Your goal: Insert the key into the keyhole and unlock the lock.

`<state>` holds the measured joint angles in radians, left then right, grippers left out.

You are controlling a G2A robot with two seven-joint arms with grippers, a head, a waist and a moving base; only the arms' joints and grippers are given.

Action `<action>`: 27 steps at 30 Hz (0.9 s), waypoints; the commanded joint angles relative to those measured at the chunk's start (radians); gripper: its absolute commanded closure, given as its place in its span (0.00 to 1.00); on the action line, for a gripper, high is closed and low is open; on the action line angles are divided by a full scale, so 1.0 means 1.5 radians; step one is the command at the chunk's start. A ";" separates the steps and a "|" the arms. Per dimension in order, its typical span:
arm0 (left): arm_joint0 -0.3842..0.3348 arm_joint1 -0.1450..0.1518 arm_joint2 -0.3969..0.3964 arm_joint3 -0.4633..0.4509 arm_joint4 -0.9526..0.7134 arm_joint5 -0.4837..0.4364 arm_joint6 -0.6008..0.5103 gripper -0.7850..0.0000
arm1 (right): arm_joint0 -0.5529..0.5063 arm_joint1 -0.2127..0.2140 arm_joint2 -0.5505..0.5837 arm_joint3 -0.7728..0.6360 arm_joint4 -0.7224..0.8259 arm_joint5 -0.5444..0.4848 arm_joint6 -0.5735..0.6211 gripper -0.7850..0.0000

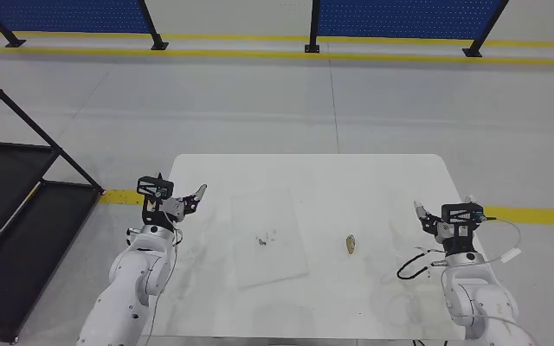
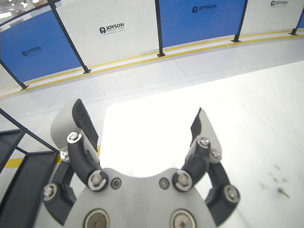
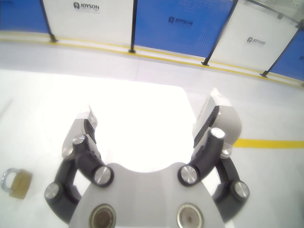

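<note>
A small brass padlock [image 1: 351, 244] with a silver shackle lies flat on the white table [image 1: 372, 186], right of centre; the right wrist view has the padlock [image 3: 20, 183] beside my right gripper. A small key [image 1: 260, 240] lies on a pale mat [image 1: 270, 238] near the table's middle, and the key [image 2: 283, 192] is a tiny metal piece in the left wrist view. My left gripper [image 1: 185, 202] [image 2: 139, 119] hovers open over the table's left edge. My right gripper [image 1: 437, 217] [image 3: 152, 115] hovers open near the right edge. Both hold nothing.
A black metal rack [image 1: 39, 216] stands off the table's left side. A black cable [image 1: 414, 266] loops on the table by the right arm. Blue and white fence panels [image 1: 398, 17] and yellow floor lines run behind the table.
</note>
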<state>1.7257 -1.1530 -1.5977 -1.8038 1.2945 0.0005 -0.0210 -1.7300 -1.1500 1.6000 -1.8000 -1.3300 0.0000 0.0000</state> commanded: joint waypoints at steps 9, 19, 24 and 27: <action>-0.054 -0.009 0.050 -0.066 -0.076 0.016 -0.163 0.00 | 0.000 0.000 0.000 0.000 0.000 0.000 0.000 0.00; -0.139 -0.023 0.127 -0.133 -0.136 0.121 -0.355 0.00 | 0.000 0.000 0.000 0.000 0.000 0.000 0.000 0.00; -0.181 -0.030 0.168 -0.146 -0.152 0.215 -0.496 0.00 | 0.000 0.000 0.000 0.000 0.000 0.000 0.000 0.00; -0.211 -0.033 0.189 -0.146 -0.163 0.253 -0.600 0.00 | 0.000 0.000 0.000 0.000 0.000 0.000 0.000 0.00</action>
<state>1.4236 -1.2023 -1.3223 -2.0223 1.0597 0.3664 -0.8586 -1.7300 -1.1500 1.6000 -1.8000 -1.3300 0.0000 0.0000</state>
